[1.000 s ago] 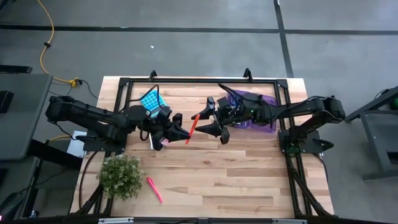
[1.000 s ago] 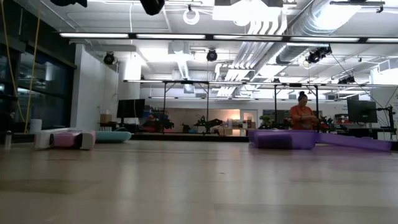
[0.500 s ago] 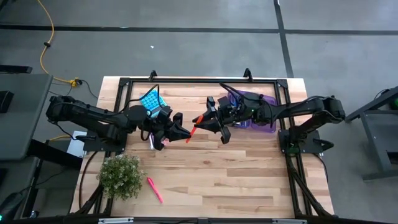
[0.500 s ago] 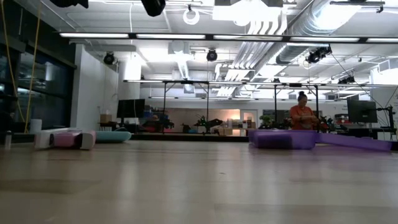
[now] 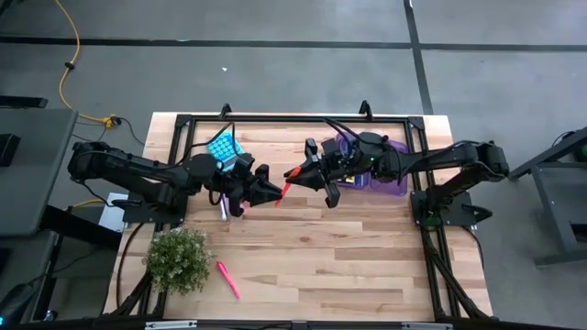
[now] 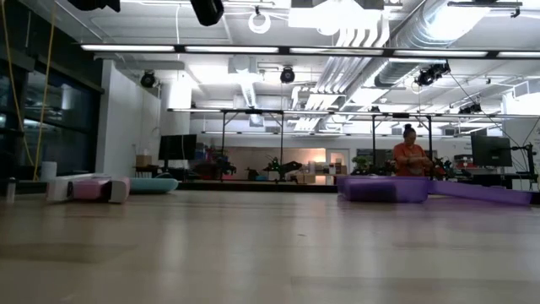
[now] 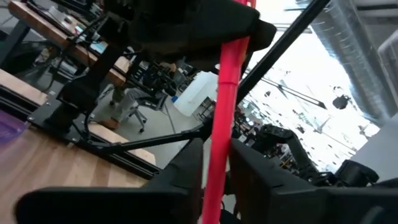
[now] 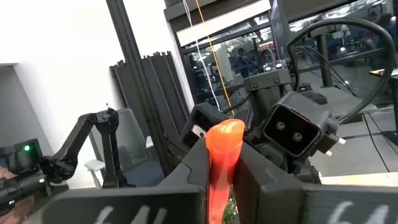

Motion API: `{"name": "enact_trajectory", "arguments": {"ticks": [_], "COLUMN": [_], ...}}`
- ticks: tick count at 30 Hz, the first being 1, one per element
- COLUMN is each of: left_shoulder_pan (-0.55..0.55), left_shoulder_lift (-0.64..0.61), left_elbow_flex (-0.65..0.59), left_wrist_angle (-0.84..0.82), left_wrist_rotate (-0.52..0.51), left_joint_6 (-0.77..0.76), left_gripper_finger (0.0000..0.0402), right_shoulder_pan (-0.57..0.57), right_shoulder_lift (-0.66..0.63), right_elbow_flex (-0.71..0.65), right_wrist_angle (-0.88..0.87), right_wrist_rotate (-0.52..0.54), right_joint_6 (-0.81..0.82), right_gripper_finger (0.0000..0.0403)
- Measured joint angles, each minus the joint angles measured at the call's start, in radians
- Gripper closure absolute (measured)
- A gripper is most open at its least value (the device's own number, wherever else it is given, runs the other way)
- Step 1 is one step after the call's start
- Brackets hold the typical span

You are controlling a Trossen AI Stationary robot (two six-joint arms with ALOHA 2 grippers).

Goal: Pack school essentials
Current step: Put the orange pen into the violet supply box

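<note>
An orange pen [image 5: 285, 184] hangs slanted above the table's middle, between both grippers. My right gripper [image 5: 295, 173] reaches in from the right and is shut on the pen's upper end. My left gripper [image 5: 272, 192] reaches in from the left. Its fingers [image 7: 189, 168] stand close on either side of the pen's lower part [image 7: 217, 155], and a thin gap shows on each side. A pink pen [image 5: 227, 279] lies on the table near the front left. A teal box [image 5: 225, 147] lies at the far left. My right gripper pinches the orange pen near its upper end [image 8: 222, 149] between its two fingers [image 8: 193, 165]. The fingers come about level from the table's right. The pen's rounded tip sticks out past them. The pen is lifted clear of the table and slants down toward my left gripper.
A translucent purple case [image 5: 374, 163] lies under my right arm at the far right. A bushy green plant [image 5: 177, 259] stands at the near left corner. Black frame rails [image 5: 293, 117] border the table. Bare wood [image 5: 367, 257] spreads across the near right.
My right gripper has shut from wide open onto the pen's upper end and has stayed about where it was. The pen has stayed in the air between both grippers.
</note>
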Motion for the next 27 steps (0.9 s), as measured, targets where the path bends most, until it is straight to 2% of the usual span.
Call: {"name": "enact_trajectory", "arguments": {"ticks": [3,7,11,14,18,22,27], "left_shoulder_pan": [0.022,0.07,0.13,0.181,0.229,0.233,0.218], "left_shoulder_lift": [-0.004,-0.043,-0.139,-0.237,-0.383,-0.512,-0.613], "left_elbow_flex": [0.0,0.0,0.0,0.0,0.0,0.001,0.0], "left_wrist_angle": [-0.007,-0.067,-0.245,-0.434,-0.678,-0.848,-0.908], "left_wrist_rotate": [0.012,0.076,0.129,0.123,0.007,-0.168,-0.309], "left_joint_6": [0.008,0.051,0.14,0.23,0.343,0.425,0.458], "left_gripper_finger": [0.03,0.0253,0.0226,0.0222,0.0227,0.0239,0.0249], "right_shoulder_pan": [-0.001,-0.015,-0.044,-0.065,-0.077,-0.077,-0.077], "right_shoulder_lift": [-0.008,-0.046,-0.108,-0.16,-0.232,-0.309,-0.384], "right_elbow_flex": [0.0,-0.001,-0.001,-0.001,-0.001,-0.001,-0.001], "right_wrist_angle": [-0.01,-0.09,-0.252,-0.383,-0.614,-0.857,-1.02], "right_wrist_rotate": [-0.009,-0.029,-0.027,-0.019,0.054,0.202,0.287], "right_joint_6": [0.0,-0.002,-0.035,-0.051,-0.079,-0.097,-0.082], "right_gripper_finger": [0.0385,0.0385,0.0385,0.0385,0.0385,0.0385,0.0385]}}
